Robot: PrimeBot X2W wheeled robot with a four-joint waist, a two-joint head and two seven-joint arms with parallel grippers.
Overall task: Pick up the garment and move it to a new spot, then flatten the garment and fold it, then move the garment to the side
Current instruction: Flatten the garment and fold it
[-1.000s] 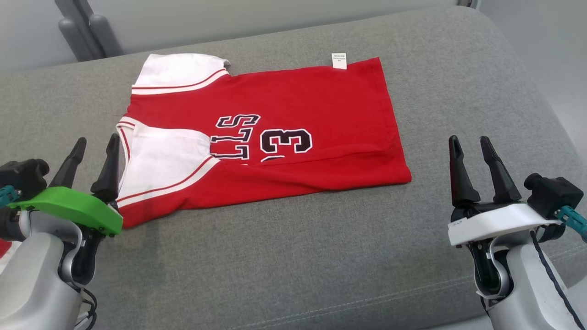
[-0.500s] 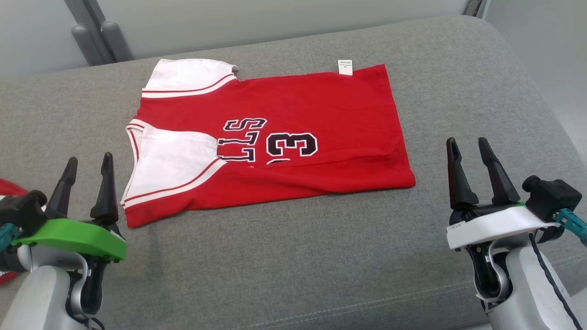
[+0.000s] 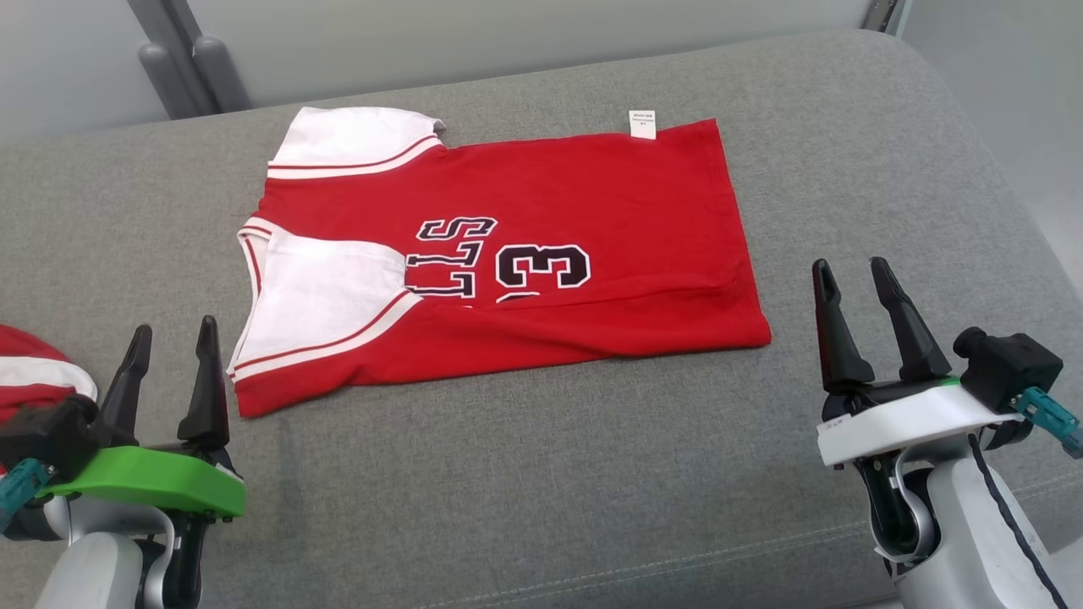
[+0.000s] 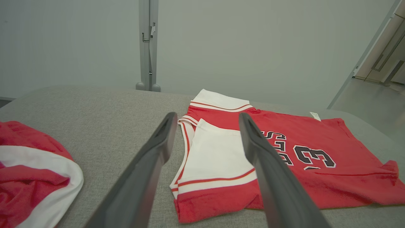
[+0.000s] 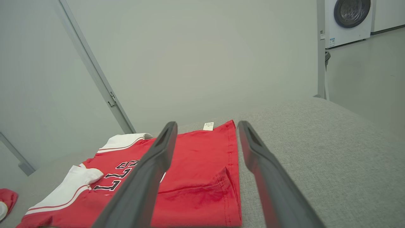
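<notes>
The red jersey (image 3: 525, 194) lies flat in the middle of the grey cushion (image 3: 541, 491). Its near long edge is doubled over, so folding seems under way. The left gripper (image 3: 175, 330) and right gripper (image 3: 848, 266) stand open and empty, near its left and right ends and touching nothing. The next move likely calls for pinching both ends for another fold.

Indoor test lab, laundry-type setup. Plain grey partition walls (image 4: 253, 47) on metal posts (image 4: 148, 47); front-loading washing machine (image 5: 347, 20) on bare floor (image 5: 364, 72); fabric-covered counter (image 3: 541, 491).
</notes>
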